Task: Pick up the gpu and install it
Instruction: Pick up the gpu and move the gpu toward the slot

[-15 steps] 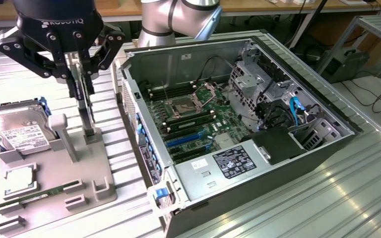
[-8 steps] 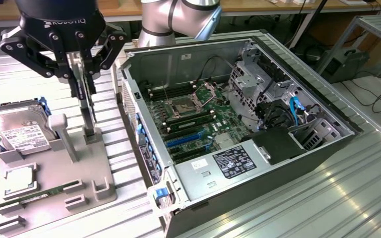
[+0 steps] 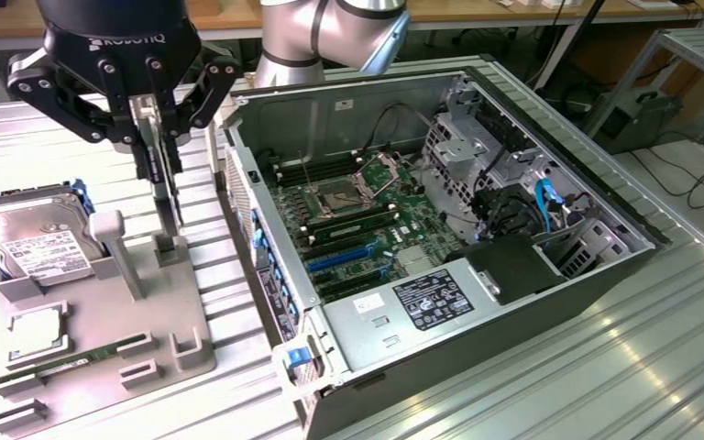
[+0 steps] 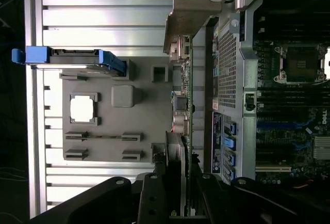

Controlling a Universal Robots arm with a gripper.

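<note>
One step underway: tool point(image 3: 157, 137) narrowed, pinching gpu point(image 3: 169, 202). Card stands upright, lower edge in air above grey holder tray point(image 3: 107, 335) on desk point(image 3: 645, 367), beside open computer case point(image 3: 315, 110). Lifted clear. Install onto motherboard point(image 3: 365, 220) not done.

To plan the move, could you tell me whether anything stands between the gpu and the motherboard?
Only the case's side wall rises between the gpu, upright above the grey tray in the gripper, and the motherboard; nothing else visible.
</note>
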